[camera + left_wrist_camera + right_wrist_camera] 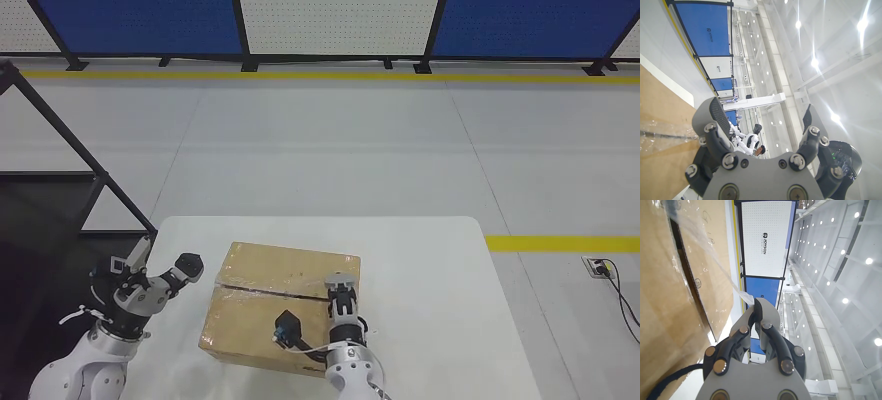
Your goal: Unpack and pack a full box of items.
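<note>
A brown cardboard box lies in the middle of the white table, its top flaps closed and its seam covered with clear tape. My right gripper is above the box's right end, shut on a loose strip of that tape, which stretches taut from the seam to the fingertips. The seam between the flaps gapes slightly. My left gripper is beside the box's left end, off the table's left edge, open and holding nothing, with its fingers tilted upward. The box's side lies close by it.
A black metal rack stands left of the table, close to the left arm. The table surface to the right of and behind the box is bare. Blue and white partition panels line the far floor.
</note>
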Motion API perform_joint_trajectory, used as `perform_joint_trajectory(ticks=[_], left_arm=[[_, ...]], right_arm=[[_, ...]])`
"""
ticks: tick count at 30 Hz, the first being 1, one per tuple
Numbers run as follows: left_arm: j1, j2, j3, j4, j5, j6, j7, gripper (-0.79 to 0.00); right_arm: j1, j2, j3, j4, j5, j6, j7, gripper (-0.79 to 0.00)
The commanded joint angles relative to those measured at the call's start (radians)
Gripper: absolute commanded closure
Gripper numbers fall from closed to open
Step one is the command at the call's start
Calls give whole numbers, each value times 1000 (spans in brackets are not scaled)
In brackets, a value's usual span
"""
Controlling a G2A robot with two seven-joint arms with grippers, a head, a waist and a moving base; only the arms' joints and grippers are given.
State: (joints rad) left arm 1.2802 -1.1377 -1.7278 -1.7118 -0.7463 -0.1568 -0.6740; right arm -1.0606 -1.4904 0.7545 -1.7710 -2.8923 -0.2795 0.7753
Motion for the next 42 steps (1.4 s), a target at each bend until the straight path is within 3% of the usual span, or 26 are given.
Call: perform_joint_trajectory(ticks=[1,14,26,42], left_arm=[[2,1,-2,5,7,4,4,-785],[25,6,-13,22,70,41,46,-785],[20,7,6,34,103,48,57,-785],[-8,11,65,37,205,96,45,-785]], right_arm=[[-13,-1,5,-15,-7,15,-22,0],[-54,-14,-17,-96,-92,83,-134,0],[-51,-45,-70,-121,-180,91,-150,0],[-24,-64,-113,-130,-180,98,-122,0]])
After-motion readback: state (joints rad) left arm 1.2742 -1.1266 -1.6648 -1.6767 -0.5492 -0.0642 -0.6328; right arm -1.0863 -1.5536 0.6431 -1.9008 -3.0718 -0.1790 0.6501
